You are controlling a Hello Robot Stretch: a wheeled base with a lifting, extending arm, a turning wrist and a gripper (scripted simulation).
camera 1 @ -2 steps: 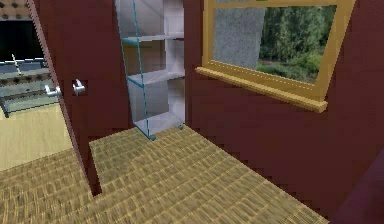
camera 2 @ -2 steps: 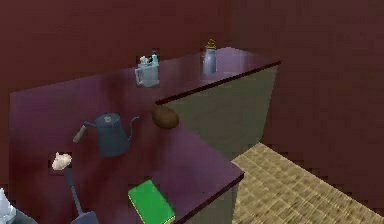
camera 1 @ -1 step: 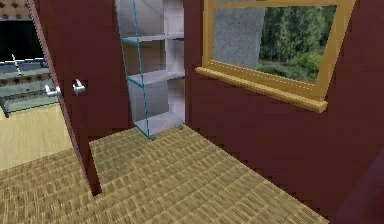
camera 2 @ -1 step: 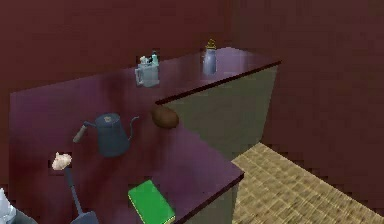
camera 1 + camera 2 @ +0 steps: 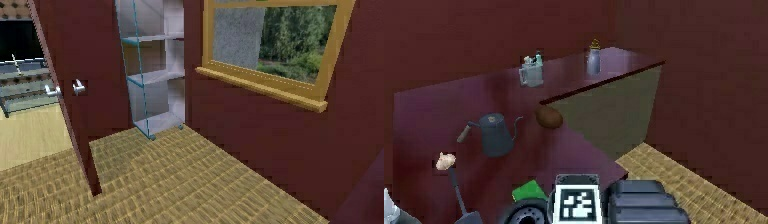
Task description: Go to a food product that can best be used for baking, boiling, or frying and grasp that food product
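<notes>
In the arm side view a dark red surface [image 5: 574, 150] runs from the near left to the far right, where it bends along a dark red wall [image 5: 704, 60]. Its front panel is tan, and a woven tan floor [image 5: 674, 170] lies at the near right. The potato [image 5: 549, 117], a brown oval lump, lies mid-surface just right of a grey kettle [image 5: 496, 135] whose spout points right. Far back stand a cup [image 5: 532, 70] with small things in it and, to its right, a bottle [image 5: 594, 57], well apart from the potato.

The hand [image 5: 474, 200] is at the near edge, bearing a white marked square [image 5: 579, 205], with a green thing [image 5: 529, 190] just beside it. A dark spatula lies with its handle towards a pale lump. I cannot tell how the fingers are set, nor whether the hand holds anything.

In the forward view the same floor [image 5: 180, 180] meets red walls. A red door [image 5: 65, 90] with a white handle [image 5: 78, 87] is on the left, a glass shelf [image 5: 150, 70] is in the far corner and a yellow-framed window [image 5: 275, 40] is on the right.
</notes>
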